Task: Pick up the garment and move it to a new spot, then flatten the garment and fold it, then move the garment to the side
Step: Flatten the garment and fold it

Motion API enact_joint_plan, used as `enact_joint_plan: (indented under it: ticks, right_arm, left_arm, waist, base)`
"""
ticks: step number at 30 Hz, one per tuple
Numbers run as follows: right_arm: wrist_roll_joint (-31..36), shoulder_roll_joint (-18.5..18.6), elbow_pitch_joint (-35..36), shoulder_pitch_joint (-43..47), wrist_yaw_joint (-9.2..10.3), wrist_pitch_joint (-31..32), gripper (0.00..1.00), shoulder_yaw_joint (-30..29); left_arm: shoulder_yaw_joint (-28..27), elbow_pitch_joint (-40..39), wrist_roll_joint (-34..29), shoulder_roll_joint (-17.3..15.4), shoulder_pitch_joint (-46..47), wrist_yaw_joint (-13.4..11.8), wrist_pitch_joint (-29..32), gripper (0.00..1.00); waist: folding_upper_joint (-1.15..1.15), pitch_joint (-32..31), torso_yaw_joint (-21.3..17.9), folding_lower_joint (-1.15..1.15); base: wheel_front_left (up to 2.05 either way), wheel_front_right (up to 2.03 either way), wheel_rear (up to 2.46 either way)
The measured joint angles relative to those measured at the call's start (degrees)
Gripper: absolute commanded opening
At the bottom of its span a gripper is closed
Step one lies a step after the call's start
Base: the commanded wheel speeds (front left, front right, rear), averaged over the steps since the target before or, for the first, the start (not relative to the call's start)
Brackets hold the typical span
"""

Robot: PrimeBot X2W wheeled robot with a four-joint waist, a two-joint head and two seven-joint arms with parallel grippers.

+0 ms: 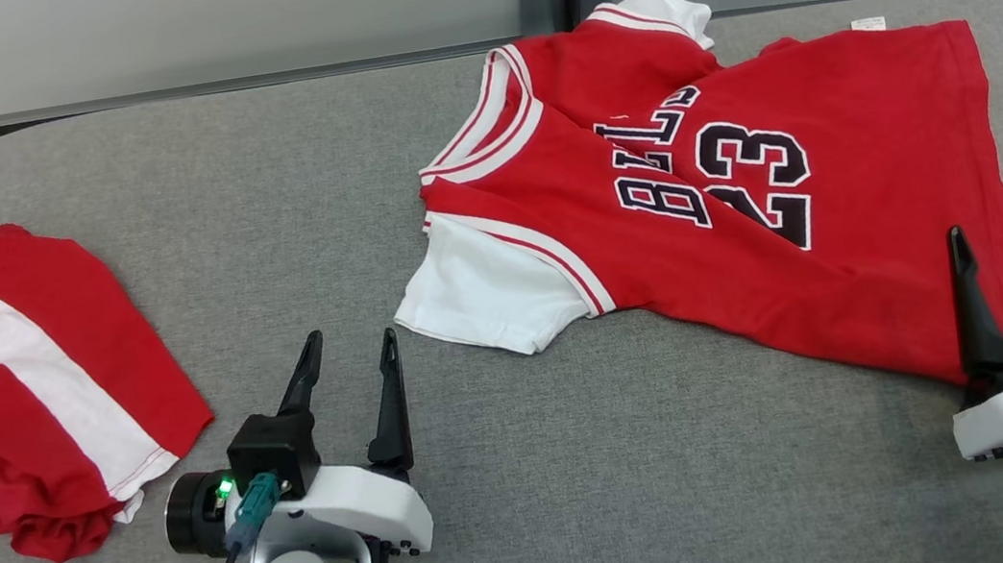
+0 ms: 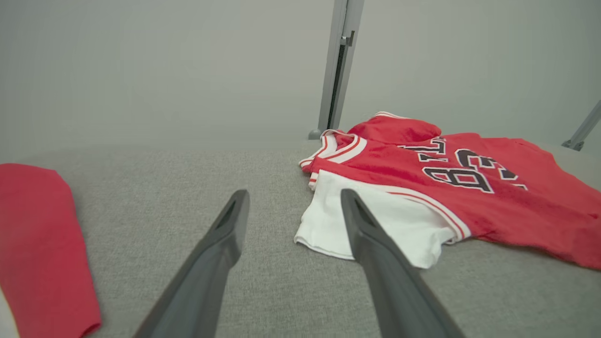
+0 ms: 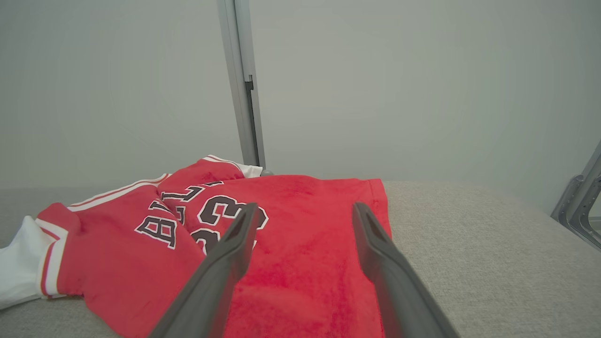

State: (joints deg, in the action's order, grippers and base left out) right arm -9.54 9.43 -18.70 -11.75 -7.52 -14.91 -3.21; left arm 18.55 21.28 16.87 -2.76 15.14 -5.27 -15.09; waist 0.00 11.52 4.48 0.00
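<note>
Jersey [image 1: 742, 192] lies rumpled, unfolded; left gripper [image 1: 349, 340] near its sleeve [image 1: 484, 298], right gripper [image 1: 996, 228] at its hem [image 1: 994, 158], both spread, empty; flattening, folding pending.

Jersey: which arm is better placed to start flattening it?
Probably right. Its open jaws stand over the jersey's hem corner; the left jaws, also open, stand over bare table beside the white sleeve.

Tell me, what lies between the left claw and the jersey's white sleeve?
Only bare grey table separates left gripper from white sleeve, in the head view.
</note>
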Motion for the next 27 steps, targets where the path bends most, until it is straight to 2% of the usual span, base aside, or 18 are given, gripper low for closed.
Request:
enact_joint_plan:
  ticks: [2, 7, 12, 17, 18, 19, 20, 21, 27]
  right_arm:
    - [0.00, -0.09, 0.58, -0.11, 0.00, -0.04, 1.00, 0.14]
    - [-0.02, -0.34, 1.31, -0.45, 0.00, -0.05, 1.00, 0.09]
    - [-0.01, -0.46, 1.92, -0.86, 0.00, -0.07, 1.00, 0.25]
    - [0.00, -0.53, 2.30, -1.05, 0.00, -0.07, 1.00, -0.07]
    - [0.00, -0.57, 2.31, -1.06, 0.00, -0.08, 1.00, -0.09]
    - [0.00, -0.64, 2.32, -1.07, 0.00, -0.08, 1.00, -0.14]
    - [0.00, -0.68, 2.32, -1.07, 0.00, -0.08, 1.00, -0.21]
    - [0.00, -0.70, 2.32, -1.07, 0.00, -0.14, 1.00, -0.26]
    - [0.18, -0.93, 2.13, -1.04, 0.00, -0.15, 1.00, -0.52]
  left_arm:
    - [1.12, 6.51, -0.92, -0.02, 3.51, -0.25, 0.01, 1.00]
    - [3.00, 17.08, -1.24, 0.00, 10.69, 0.13, 0.01, 1.00]
    - [4.41, 25.48, -1.34, 0.01, 16.18, 0.25, 0.01, 1.00]
    - [6.32, 32.23, -0.07, 0.00, 18.99, 1.55, 0.21, 1.00]
    - [6.73, 33.25, 0.42, -0.01, 19.53, 2.00, 0.45, 0.46]
    - [7.06, 33.92, 0.94, -0.04, 19.95, 2.33, 0.44, 0.46]
    - [7.32, 34.43, 1.59, 0.00, 20.29, 2.74, 0.43, 0.09]
    - [7.59, 34.77, 2.22, 0.05, 20.51, 3.05, 0.42, 0.00]
    - [8.33, 35.30, 5.47, 0.09, 20.61, 3.82, 0.18, 0.00]
  waist:
    - [0.00, 1.01, -0.98, 0.00]
    - [0.00, 2.86, -2.73, 0.00]
    - [0.00, 4.33, -4.46, 0.00]
    - [0.00, 4.85, -5.68, 0.00]
    - [0.00, 4.84, -5.84, 0.00]
    - [0.00, 4.80, -5.95, 0.00]
    - [0.00, 4.72, -6.02, 0.00]
    - [0.00, 4.65, -6.06, 0.00]
    - [0.00, 4.15, -5.90, 0.00]
  base:
    - [0.00, 0.00, 0.00]
    - [0.00, 0.00, 0.00]
    - [0.00, 0.00, 0.00]
    - [0.00, 0.00, 0.00]
    - [0.00, 0.00, 0.00]
    - [0.00, 0.00, 0.00]
    - [0.00, 0.00, 0.00]
    - [0.00, 0.00, 0.00]
    - [0.00, 0.00, 0.00]
